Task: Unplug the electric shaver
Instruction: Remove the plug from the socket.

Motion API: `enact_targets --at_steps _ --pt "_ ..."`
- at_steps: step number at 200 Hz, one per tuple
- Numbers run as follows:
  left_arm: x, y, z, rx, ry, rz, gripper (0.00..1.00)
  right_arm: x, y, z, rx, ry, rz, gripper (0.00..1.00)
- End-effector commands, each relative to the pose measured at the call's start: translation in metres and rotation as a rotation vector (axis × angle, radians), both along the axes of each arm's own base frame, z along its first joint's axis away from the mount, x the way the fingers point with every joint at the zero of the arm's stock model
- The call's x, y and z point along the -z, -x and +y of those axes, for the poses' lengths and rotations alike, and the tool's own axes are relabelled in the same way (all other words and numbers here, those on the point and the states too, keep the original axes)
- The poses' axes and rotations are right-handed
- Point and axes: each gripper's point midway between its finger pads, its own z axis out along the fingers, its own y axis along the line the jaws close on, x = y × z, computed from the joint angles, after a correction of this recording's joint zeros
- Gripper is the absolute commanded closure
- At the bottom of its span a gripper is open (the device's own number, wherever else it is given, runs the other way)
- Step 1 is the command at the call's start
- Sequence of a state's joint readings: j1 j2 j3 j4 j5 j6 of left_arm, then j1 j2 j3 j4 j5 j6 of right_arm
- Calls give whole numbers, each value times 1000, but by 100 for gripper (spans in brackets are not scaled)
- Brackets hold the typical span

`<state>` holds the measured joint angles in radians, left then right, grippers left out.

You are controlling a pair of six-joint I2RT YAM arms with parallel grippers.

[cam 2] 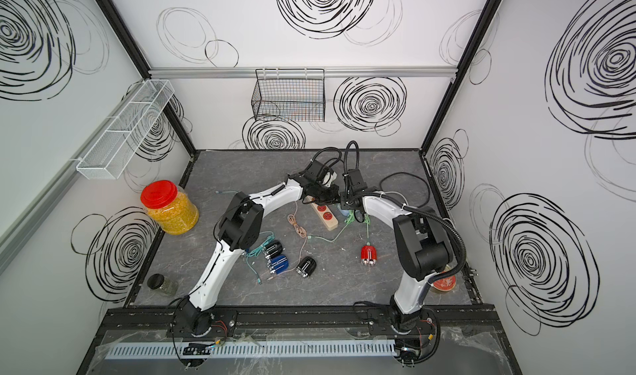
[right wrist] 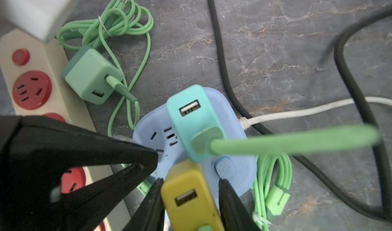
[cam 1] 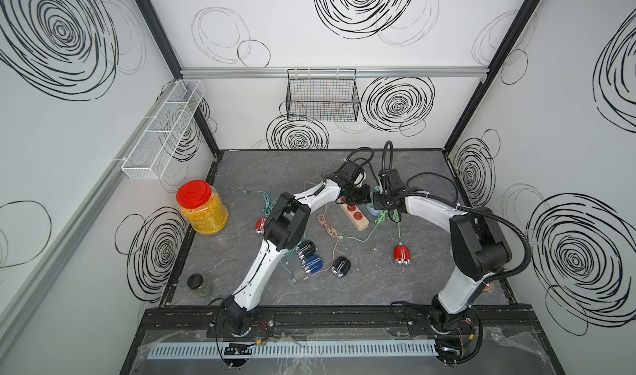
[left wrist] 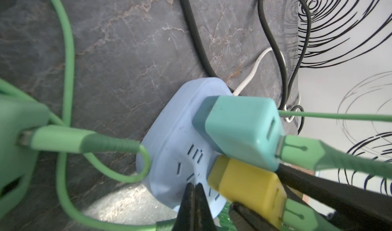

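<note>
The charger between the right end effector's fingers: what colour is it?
Yellow charger, clearest in the right wrist view.

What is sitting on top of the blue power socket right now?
A teal charger and a yellow charger are plugged into the blue power socket. The shut left tool touches its face. The outlets under both chargers are covered.

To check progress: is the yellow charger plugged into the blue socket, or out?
Plugged in: the yellow charger stands with its base against the blue socket.
</note>
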<state>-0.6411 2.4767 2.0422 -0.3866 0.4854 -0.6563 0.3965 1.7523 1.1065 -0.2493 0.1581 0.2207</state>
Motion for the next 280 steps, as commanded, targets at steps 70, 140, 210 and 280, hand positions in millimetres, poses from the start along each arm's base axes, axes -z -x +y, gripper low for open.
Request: enact_targets --at_steps 70,140,210,280 --pt "31 -4 15 -29 -166 41 100 -29 -2 4 -73 68 -117 70" --pt "-30 -22 -19 -36 82 -7 100 -22 0 27 -137 75 -88 76" --pt "16 -7 -2 -71 -23 64 100 -4 -2 30 -99 88 -49 77" --pt "63 22 18 -59 -202 101 100 -10 -9 30 -113 95 -81 77"
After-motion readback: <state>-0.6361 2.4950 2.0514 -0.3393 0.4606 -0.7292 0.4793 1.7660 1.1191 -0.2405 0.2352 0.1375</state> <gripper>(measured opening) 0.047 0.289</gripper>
